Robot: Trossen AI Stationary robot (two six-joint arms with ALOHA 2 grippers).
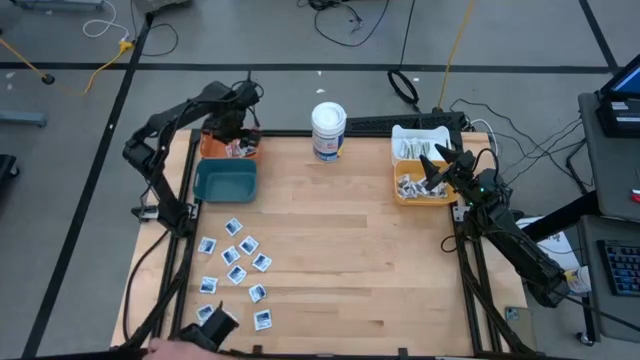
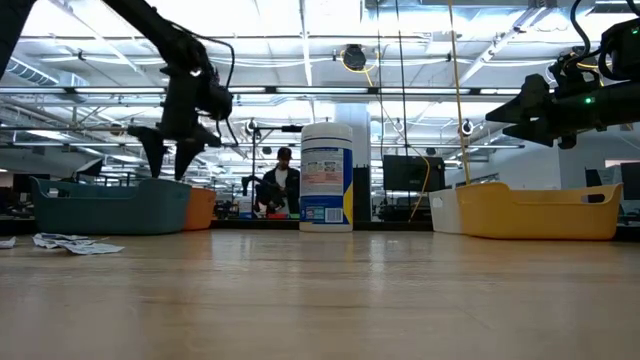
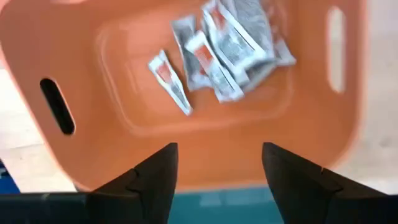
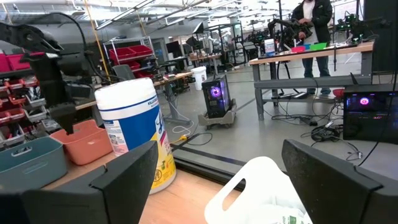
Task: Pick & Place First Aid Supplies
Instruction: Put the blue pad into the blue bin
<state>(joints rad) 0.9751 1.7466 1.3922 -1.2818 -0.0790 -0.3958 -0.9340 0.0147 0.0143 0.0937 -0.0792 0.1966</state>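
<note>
A release is judged in hand: the left gripper (image 3: pixel 217 180), parted and empty, is held over the orange bin (image 3: pixel 298 134), apparently just above it; a sachet (image 1: pixel 232 227) must be fetched next. The right gripper (image 4: pixel 217 186) is held wide, empty.

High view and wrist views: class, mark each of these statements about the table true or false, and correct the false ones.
1. The left claw hangs over the orange bin. True.
2. The orange bin is empty. False: several packets lie in it.
3. The white tub lies on its side. False: it stands upright.
4. Square sachets lie loose on the table. True.
5. The right claw grips a packet. False: it is open, holding nothing.
</note>
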